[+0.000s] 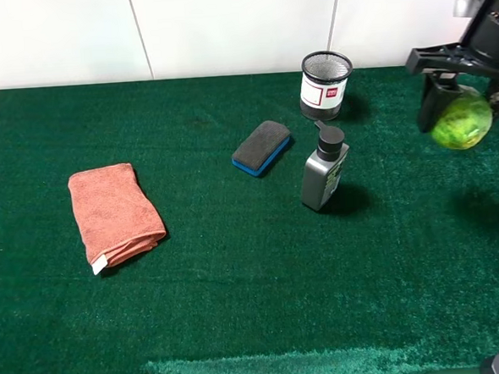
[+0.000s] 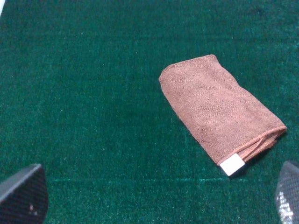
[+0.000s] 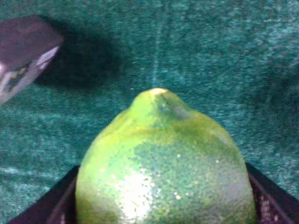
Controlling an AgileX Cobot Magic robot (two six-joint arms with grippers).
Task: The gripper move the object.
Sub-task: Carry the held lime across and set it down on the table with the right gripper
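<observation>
Left hand (image 2: pixel 156 198): wide open, 2 fingertips (image 2: pixel 23 196) spread far apart, nothing between them, hovering over the bench (image 1: pixel 240 306).
Towel (image 1: pixel 116 214): folded, reddish-brown, lying flat on the left, white tag at its near corner.
Eraser (image 1: pixel 262 147): blue base, black top, mid-bench.
Mesh cup (image 1: pixel 325 84): upright, back behind the bottle.
Pump bottle (image 1: pixel 323 169): grey, upright, just right of the eraser.
Green fruit (image 1: pixel 462 121): far right, up off the bench, shadow beneath it!
Right hand (image 1: pixel 463 98): clamped on the green fruit from both sides.

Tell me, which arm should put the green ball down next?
Right. The right gripper holds the green ball above the table. The left gripper hangs open by the towel, far from the ball.
</observation>
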